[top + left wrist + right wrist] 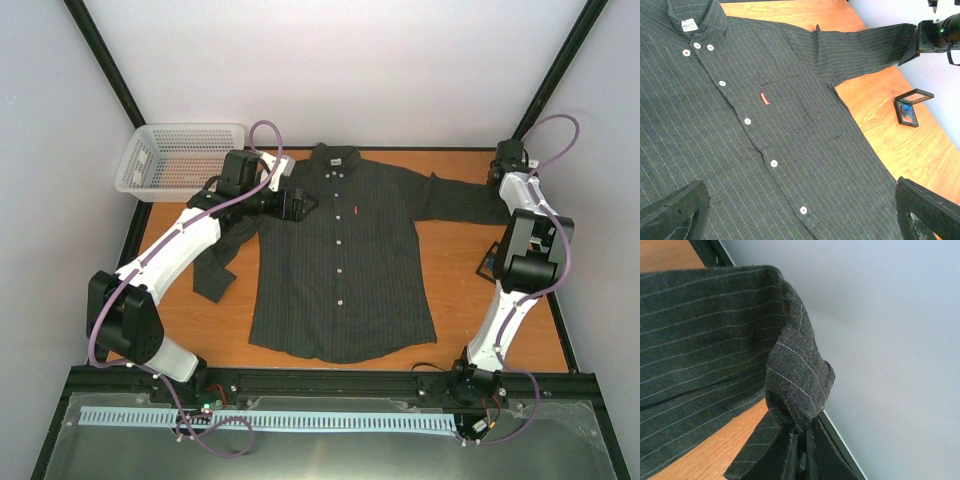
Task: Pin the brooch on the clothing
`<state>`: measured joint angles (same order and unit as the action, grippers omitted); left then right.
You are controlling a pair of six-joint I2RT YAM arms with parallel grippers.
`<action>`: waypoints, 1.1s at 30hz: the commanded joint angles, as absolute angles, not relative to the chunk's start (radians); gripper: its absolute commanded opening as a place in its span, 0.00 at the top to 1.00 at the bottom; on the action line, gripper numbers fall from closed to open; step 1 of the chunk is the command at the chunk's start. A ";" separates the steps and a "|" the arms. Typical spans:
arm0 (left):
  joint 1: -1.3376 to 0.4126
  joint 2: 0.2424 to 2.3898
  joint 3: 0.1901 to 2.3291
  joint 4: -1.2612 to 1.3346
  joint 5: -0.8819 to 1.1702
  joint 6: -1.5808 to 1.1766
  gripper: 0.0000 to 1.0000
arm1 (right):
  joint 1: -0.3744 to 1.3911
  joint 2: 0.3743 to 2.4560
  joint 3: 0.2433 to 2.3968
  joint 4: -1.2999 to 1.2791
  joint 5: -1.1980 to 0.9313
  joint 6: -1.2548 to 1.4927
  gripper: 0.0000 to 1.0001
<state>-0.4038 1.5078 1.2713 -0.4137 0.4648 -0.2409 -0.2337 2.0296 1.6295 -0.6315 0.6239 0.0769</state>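
Charcoal shirt [340,270]: I'm seemingly tugging it flat, right end effector [503,160] clenching the sleeve [795,375], left end effector [296,205] hovering released. Next I'm probably needing the brooch [907,111] off the desk [460,300].

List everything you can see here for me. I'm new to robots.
shirt: one, dark charcoal pinstripe with white buttons, spread flat mid-table
basket: one, white, far left corner
case: one, small, black frame with something blue inside, on the table beside the shirt's outstretched sleeve
table: one, orange-brown
left arm, right arm: two, white and black, based at the near edge
left gripper: one, black, open, over the shirt near the collar
right gripper: one, black, shut on the shirt's sleeve end
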 commanded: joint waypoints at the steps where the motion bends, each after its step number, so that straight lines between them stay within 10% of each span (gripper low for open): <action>1: -0.400 1.505 1.277 -0.392 0.470 -0.227 0.00 | -0.251 2.072 1.636 -0.628 0.710 0.074 0.95; 7: -0.400 1.501 1.276 -0.392 0.467 -0.227 0.00 | -0.278 2.085 1.599 -0.595 0.723 0.052 0.93; 16: -0.400 1.491 1.276 -0.392 0.460 -0.225 0.00 | -0.273 2.067 1.726 -0.722 0.704 0.050 0.64; 25: -0.399 1.503 1.278 -0.392 0.480 -0.230 0.00 | -0.155 1.913 1.604 -0.715 0.162 0.098 0.08; 33: -0.399 1.504 1.271 -0.390 0.457 -0.226 0.00 | -0.031 2.119 1.746 -0.658 -0.249 0.191 0.00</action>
